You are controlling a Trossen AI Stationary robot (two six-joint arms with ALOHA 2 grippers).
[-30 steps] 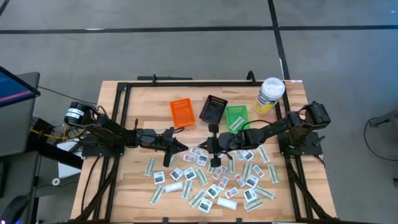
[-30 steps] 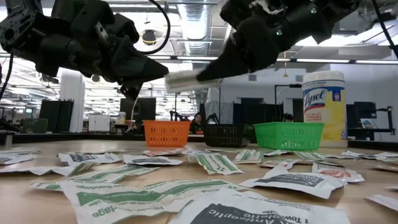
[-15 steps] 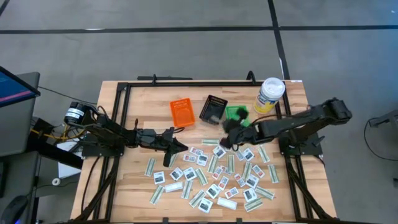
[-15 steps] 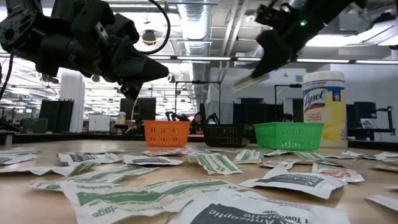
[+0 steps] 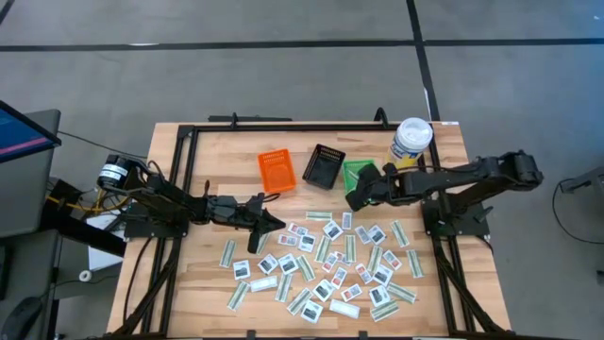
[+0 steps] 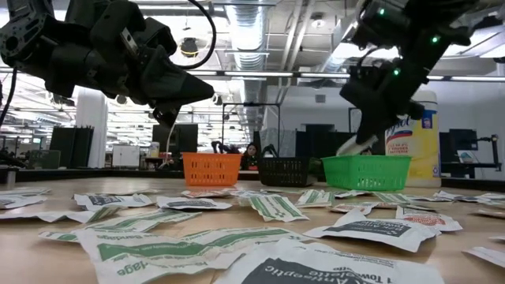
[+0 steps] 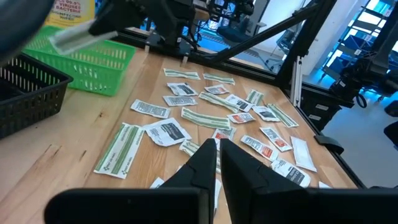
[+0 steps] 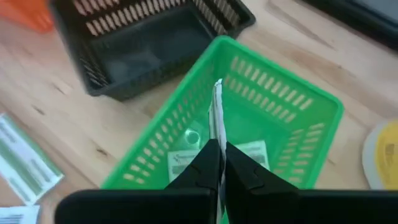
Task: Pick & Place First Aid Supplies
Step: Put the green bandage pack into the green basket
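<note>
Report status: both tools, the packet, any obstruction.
Right tool shut on a packet, above the green bin. Left tool shut, empty, waiting over table's left. Nothing blocks the drop.

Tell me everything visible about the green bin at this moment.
The green bin is a small rectangular basket of bright green plastic with slotted, lattice-like walls and an open top. It stands upright on the wooden table, at the right end of a row beside the black bin, with the yellow canister farther right. At least one white packet with green print lies flat on its floor. The right gripper hangs above it, shut on a thin strip packet held edge-on over the opening.
</note>
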